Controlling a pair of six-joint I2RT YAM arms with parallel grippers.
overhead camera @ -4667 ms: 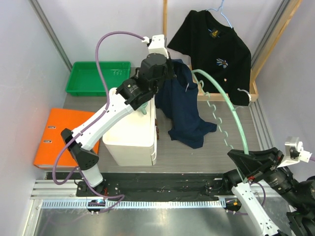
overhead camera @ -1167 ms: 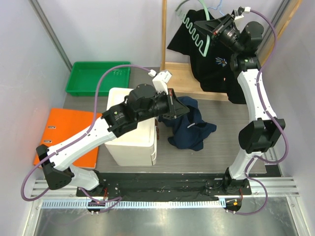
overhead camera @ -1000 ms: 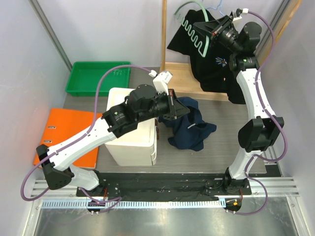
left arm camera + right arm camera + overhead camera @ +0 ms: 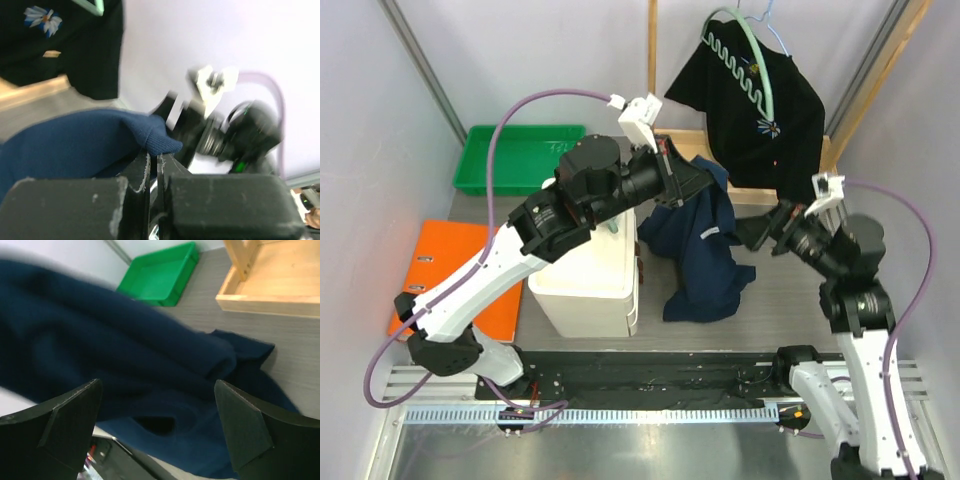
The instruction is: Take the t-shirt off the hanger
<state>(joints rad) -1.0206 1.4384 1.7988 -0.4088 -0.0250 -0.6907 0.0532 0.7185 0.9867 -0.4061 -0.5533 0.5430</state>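
Observation:
The navy t-shirt (image 4: pixel 705 255) hangs from my left gripper (image 4: pixel 698 183), which is shut on a ribbed edge of the cloth (image 4: pixel 160 139); its lower part drapes to the table beside the white box. The mint-green hanger (image 4: pixel 752 62) hangs bare high on the rack, in front of a black t-shirt (image 4: pixel 790 120). My right gripper (image 4: pixel 757 235) is open, just right of the navy shirt. In the right wrist view, navy cloth (image 4: pixel 150 365) fills the space beyond the spread fingers (image 4: pixel 65 425), with nothing between them.
A white box (image 4: pixel 585 275) stands under the left arm. Behind it lies a green tray (image 4: pixel 515 160), and an orange binder (image 4: pixel 445 270) is at the left. The wooden rack's base (image 4: pixel 720 150) is at the back right.
My right gripper has opened and let go of the hanger, which stays up on the rack. The right arm has dropped beside the navy shirt. My left gripper has lifted the shirt higher.

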